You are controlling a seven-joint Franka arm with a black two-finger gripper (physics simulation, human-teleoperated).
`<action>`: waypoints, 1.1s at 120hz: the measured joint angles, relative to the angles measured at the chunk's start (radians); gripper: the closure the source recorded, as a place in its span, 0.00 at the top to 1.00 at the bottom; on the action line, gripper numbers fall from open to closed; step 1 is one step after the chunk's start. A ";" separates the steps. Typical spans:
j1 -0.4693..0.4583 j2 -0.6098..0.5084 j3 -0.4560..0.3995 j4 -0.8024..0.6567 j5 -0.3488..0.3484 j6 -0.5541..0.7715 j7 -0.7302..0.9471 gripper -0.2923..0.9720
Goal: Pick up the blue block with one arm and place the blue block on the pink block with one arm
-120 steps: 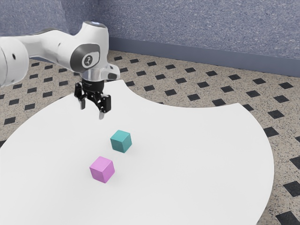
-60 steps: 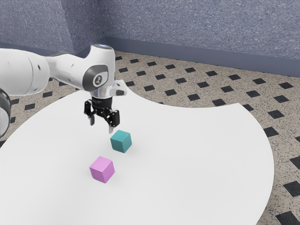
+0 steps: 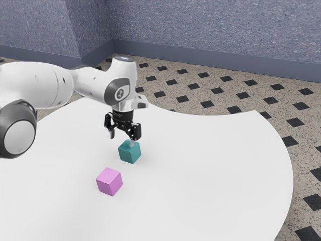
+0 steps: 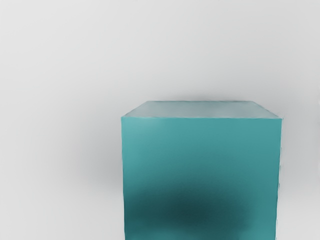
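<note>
Blue block (image 3: pixel 129 151) rests flat on the white round surface (image 3: pixel 215 165) in the exterior view, more teal than blue on my screen, near the middle of the surface. The pink block (image 3: pixel 109 181) sits on the same surface, near it but apart, closer to the camera and a little toward the exterior view's left. My arm (image 3: pixel 75 88) comes in from the exterior view's left and points straight down over the blue block. The fingers (image 3: pixel 137 132) are spread apart just above it with nothing clamped between them. One tip comes down to about the block's top far edge, and I cannot tell whether it touches. Around the surface I see a speckled floor (image 3: pixel 251 90) with dark diamonds. In the wrist view the blue block (image 4: pixel 200 170) sits close under my hand, its paler top face and one side face towards me, on the plain white surface (image 4: pixel 60 75).
</note>
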 joint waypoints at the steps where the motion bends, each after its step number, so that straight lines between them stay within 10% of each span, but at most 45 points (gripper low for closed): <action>1: 0.000 0.002 -0.001 0.001 -0.001 0.000 0.000 0.77; 132: 0.005 0.145 -0.009 0.064 -0.082 0.055 -0.040 0.63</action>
